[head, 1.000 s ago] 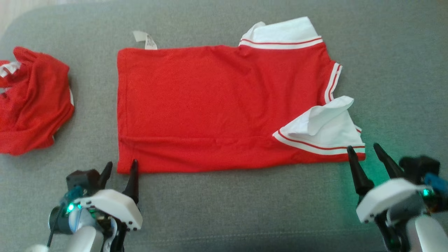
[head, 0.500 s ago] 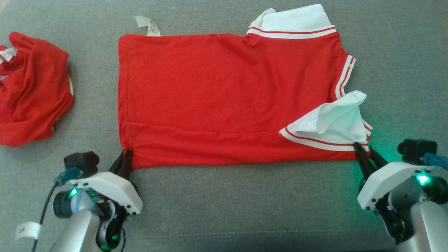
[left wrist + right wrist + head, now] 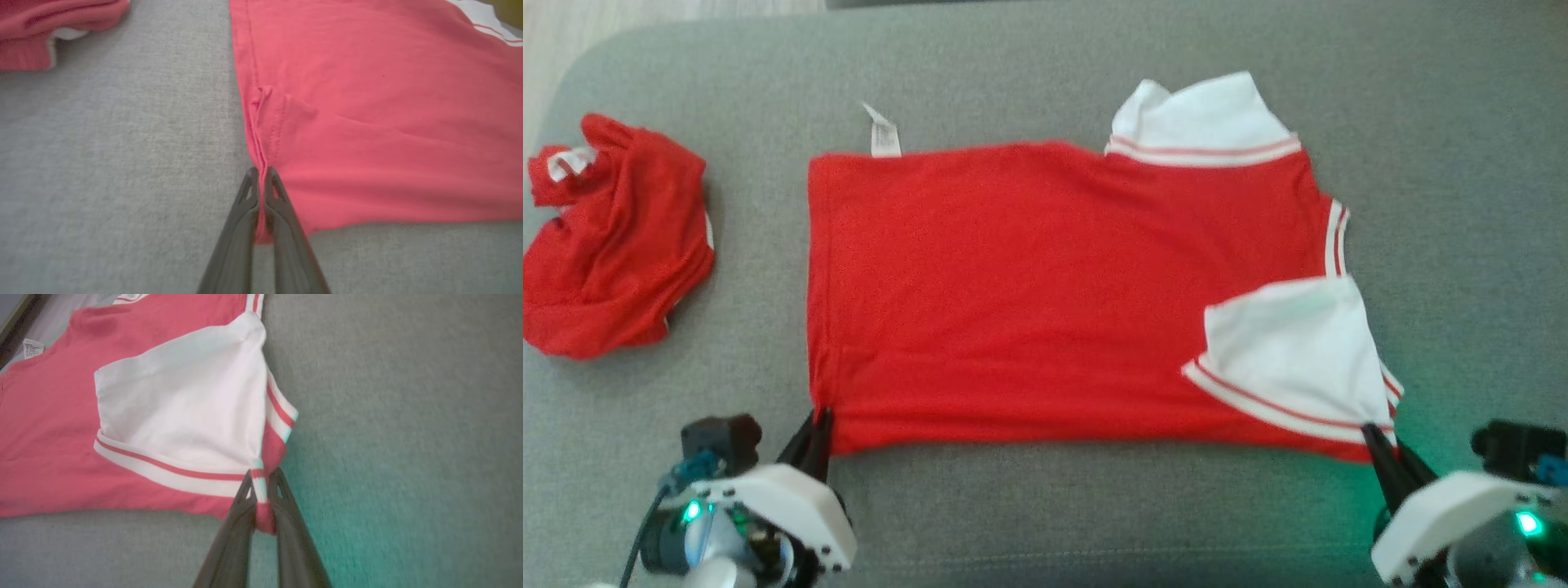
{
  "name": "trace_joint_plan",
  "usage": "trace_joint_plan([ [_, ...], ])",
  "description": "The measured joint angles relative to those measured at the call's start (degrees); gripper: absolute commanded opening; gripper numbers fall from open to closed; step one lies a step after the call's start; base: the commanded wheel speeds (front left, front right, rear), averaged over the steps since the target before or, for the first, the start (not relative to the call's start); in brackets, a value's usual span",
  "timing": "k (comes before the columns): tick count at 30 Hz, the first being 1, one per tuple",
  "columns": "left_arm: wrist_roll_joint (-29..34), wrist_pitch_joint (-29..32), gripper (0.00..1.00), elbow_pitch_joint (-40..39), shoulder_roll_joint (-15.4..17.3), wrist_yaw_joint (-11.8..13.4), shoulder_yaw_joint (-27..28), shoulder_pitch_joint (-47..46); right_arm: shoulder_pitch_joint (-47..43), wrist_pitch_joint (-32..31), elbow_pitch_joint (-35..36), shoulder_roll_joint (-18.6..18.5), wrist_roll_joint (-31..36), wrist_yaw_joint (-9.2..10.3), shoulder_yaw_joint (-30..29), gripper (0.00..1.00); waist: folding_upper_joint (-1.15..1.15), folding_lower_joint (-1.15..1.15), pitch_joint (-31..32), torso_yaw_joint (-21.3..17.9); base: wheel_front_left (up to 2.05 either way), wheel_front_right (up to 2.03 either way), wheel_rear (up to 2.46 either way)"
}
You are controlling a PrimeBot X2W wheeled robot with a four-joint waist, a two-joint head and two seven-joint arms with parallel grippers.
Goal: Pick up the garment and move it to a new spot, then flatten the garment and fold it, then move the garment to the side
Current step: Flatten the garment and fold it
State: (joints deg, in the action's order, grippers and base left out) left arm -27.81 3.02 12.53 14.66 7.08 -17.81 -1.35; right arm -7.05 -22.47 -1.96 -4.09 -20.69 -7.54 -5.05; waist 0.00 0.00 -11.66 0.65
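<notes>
Open a moment ago, the left gripper (image 3: pixel 820 415) and right gripper (image 3: pixel 1372 430) now each pinch a corner of the red polo shirt (image 3: pixel 1045 286), flat in the middle of the gray cushion (image 3: pixel 1045 514), so folding can likely continue.

No legible text. The white tag (image 3: pixel 883 135) at the garment (image 3: pixel 1045 286) edge possibly carries print, too blurred to read.
</notes>
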Motion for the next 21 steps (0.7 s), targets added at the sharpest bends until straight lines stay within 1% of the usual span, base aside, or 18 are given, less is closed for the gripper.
trace_joint_plan([
  [5, 0.00, 2.13, 0.00, -4.20, 1.40, 2.09, 0.08, 4.06, -4.94, -2.78, 4.36, 1.45, -0.58, 0.00, -1.26, 0.00, 0.00, 0.00, 2.23, -0.27, 0.00, 0.00, 0.00],
  [8, 0.00, 3.36, 0.00, -5.49, 1.90, 2.55, 0.15, 5.67, -6.98, -3.93, 5.87, 1.75, -1.29, 0.00, -1.21, 0.00, 0.00, 0.00, 3.17, -0.50, 0.00, 0.00, 0.00],
  [9, 0.00, 3.80, 0.02, -5.59, 2.07, 2.55, 0.03, 6.02, -7.43, -4.24, 6.27, 1.75, -1.60, 0.00, -1.19, 0.20, 0.00, 0.00, 3.38, -0.58, 0.00, 0.00, 0.00],
  [10, 0.00, 4.16, 0.50, -5.64, 2.19, 2.58, 0.03, 6.12, -7.94, -4.27, 6.80, 1.75, -1.75, 0.00, -1.13, 0.62, 0.00, 0.00, 3.54, -0.65, 0.00, 0.00, 0.00],
  [11, -0.01, 4.53, 0.50, -5.66, 2.27, 2.61, 0.05, 6.12, -8.08, -4.27, 7.09, 1.75, -1.75, 0.00, -0.98, 0.62, 0.00, 0.00, 3.69, -0.73, 0.00, 0.00, 0.00],
  [12, -0.11, 4.75, 1.00, -5.71, 2.32, 2.61, 0.03, 6.11, -8.08, -4.24, 7.49, 1.77, -1.74, 0.00, -0.88, 1.00, 0.00, 0.00, 3.88, -0.80, 0.00, 0.00, 0.00],
  [14, -0.16, 4.78, 1.00, -5.93, 2.32, 3.22, 0.09, 6.19, -8.04, -3.31, 8.80, 1.77, -0.98, 0.00, -0.86, 1.00, 0.00, 0.00, 4.25, -0.98, 0.00, 0.00, 0.00],
  [16, -0.15, 3.58, 1.00, -6.76, 2.25, 4.00, 0.22, 6.51, -7.94, -1.38, 10.00, 1.77, 1.08, 0.00, -0.91, 1.00, 0.00, 0.00, 4.63, -1.08, 0.00, 0.00, 0.00],
  [18, 0.27, 1.43, 1.00, -7.73, 2.10, 4.90, 0.44, 7.10, -7.47, 2.21, 11.55, 1.78, 3.55, 0.00, -1.03, 1.00, 0.00, 0.00, 5.08, -1.13, 0.00, 0.00, 0.00],
  [21, 1.05, -2.27, 1.00, -9.61, 1.69, 5.55, 1.56, 7.07, -5.60, 6.14, 13.43, 1.78, 6.69, 0.00, -0.87, 1.00, 0.00, 0.00, 5.76, -1.20, 0.00, 0.00, 0.00],
])
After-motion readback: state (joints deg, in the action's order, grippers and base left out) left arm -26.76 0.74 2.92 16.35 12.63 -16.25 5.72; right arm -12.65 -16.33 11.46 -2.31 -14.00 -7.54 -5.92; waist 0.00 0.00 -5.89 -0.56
